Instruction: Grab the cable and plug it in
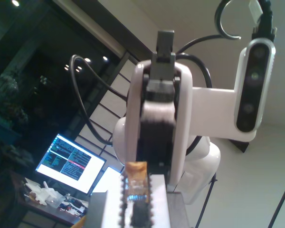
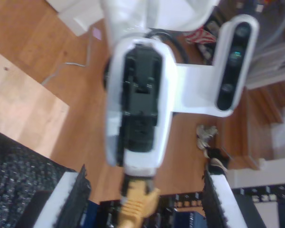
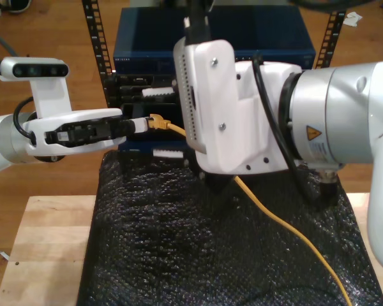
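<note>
1. A yellow triangular warning sign (image 3: 313,134) with a dark lightning-bolt mark stands on the grey joint housing of the large arm at the exterior view's right. A small white label sits just beneath it; its print is too small to read.
2. The computer monitor (image 1: 70,164) seen in the first wrist view shows rows of coloured text on a dark window, too blurred to read.
3. The dark blue rack unit (image 3: 140,48) in the exterior view carries a faint pale line of print near its upper edge; it cannot be made out.
</note>
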